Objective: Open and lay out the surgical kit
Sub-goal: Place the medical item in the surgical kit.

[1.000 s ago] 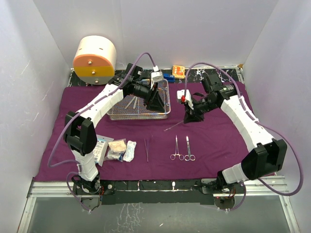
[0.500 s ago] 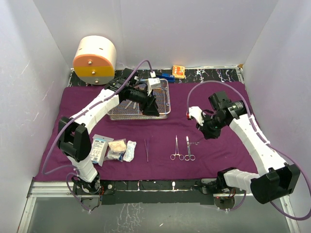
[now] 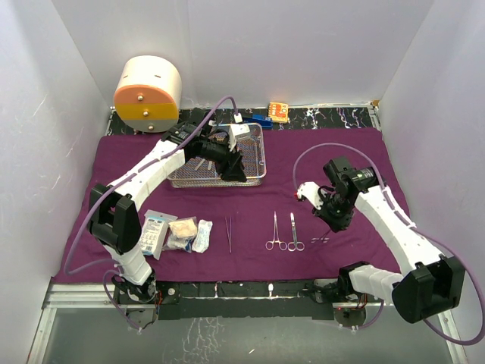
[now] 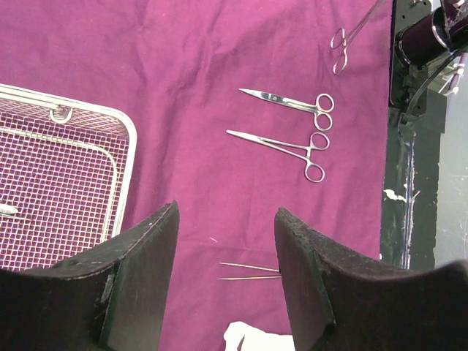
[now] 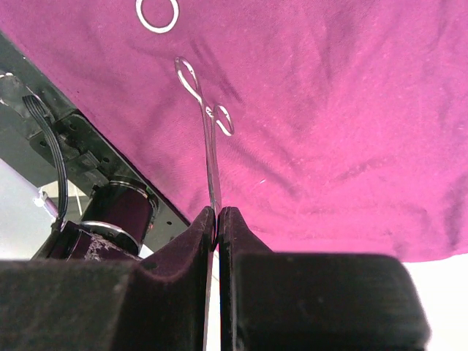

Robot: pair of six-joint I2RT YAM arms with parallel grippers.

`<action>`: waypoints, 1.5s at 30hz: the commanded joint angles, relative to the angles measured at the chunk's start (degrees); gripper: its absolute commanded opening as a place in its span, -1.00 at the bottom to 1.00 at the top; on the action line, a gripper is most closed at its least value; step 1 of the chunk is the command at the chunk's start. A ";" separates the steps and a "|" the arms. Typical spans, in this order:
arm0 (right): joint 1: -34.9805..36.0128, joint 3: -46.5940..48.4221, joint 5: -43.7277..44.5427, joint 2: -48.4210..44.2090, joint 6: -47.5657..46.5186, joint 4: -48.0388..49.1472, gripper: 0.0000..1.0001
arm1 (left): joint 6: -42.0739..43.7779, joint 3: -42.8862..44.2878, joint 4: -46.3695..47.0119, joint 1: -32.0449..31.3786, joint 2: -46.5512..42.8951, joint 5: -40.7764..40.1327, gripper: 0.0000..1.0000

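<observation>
- The purple cloth wrap [image 3: 348, 155] lies spread flat over the table [image 3: 333, 117]. The wire-mesh tray [image 3: 216, 184] sits on it toward the far edge, left of the middle, and everything below is placed from that tray.
- Inside the tray a few slim steel instruments [image 3: 203, 161] lie on the mesh, partly hidden by the left arm.
- On the cloth on the tray's near side, toward the arm bases, things lie in a row.
- Out from the tray's left corner are the white gauze and packets [image 3: 182, 233], close together.
- Out from the tray's middle lie the tweezers [image 3: 228, 233], pointing toward the tray.
- Just past the tray's right corner, a ring-handled forceps [image 3: 275, 226] and a pair of scissors lie side by side, rings toward the arm bases.
- Farther right of the tray, beyond those two, is the second forceps [image 5: 210, 157].
- The right pincer [image 5: 219, 212] is pressed together on the second forceps' shaft, the rings pointing away from its fingers toward the cloth. Whether the rings touch the cloth I cannot tell.
- The left pincer [image 4: 227, 219] hangs above the tray's near right corner, its fingers apart with nothing between them.
- Behind the tray's far left corner, off the cloth, stands the cream-and-orange drum [image 3: 148, 92].
- Just behind the tray's far right corner lie a small blue item [image 3: 263, 120] and an orange item [image 3: 278, 111] on the dark table.
</observation>
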 commanded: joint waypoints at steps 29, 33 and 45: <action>2.01 8.59 2.67 17.95 -1.23 2.11 -0.76 | 2.59 -1.53 -0.48 -0.25 -2.69 1.15 0.08; 2.14 10.16 2.73 20.69 -2.08 2.53 -0.72 | 2.91 -1.53 -0.73 -0.23 -2.82 1.18 0.08; 2.23 10.47 2.56 28.66 -3.32 6.36 -0.62 | 3.16 -1.02 -1.25 -0.25 -2.02 2.04 0.08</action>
